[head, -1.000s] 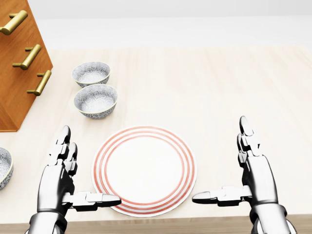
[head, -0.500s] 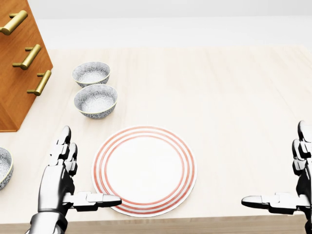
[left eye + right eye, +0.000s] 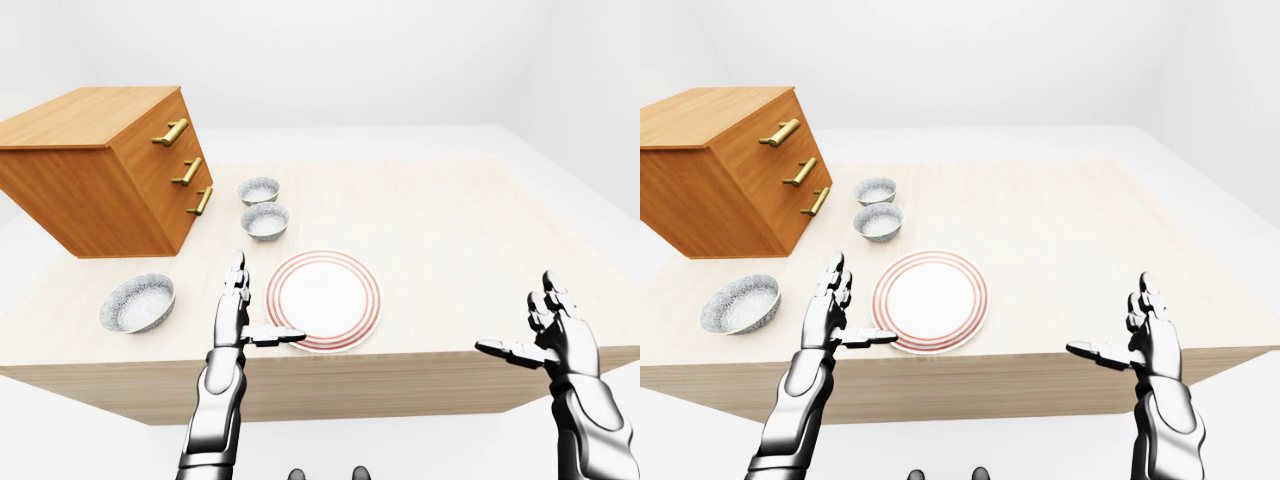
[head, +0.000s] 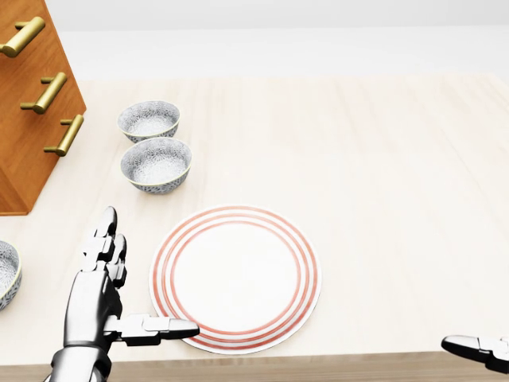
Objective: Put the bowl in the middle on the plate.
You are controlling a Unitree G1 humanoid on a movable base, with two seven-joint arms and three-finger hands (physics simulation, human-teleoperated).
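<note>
Pale bench (image 3: 430, 220) carries the middle bowl (image 4: 156, 164) up-left of the plate (image 4: 236, 278) in head view, w/ left hand (image 4: 99, 286) beside the plate & right hand (image 3: 1150, 345) past the bench edge, both open & empty, so we'd reach w/ the left, pinch its rim, lift clear.

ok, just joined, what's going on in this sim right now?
Nothing is held yet. Both hands are open: the left hand is beside the plate, its thumb reaching the rim, and the right hand is out past the table edge. The plate is empty. In the head view the middle bowl sits untouched up-left of the plate, with a second bowl above it and a third bowl at the left edge.
</note>
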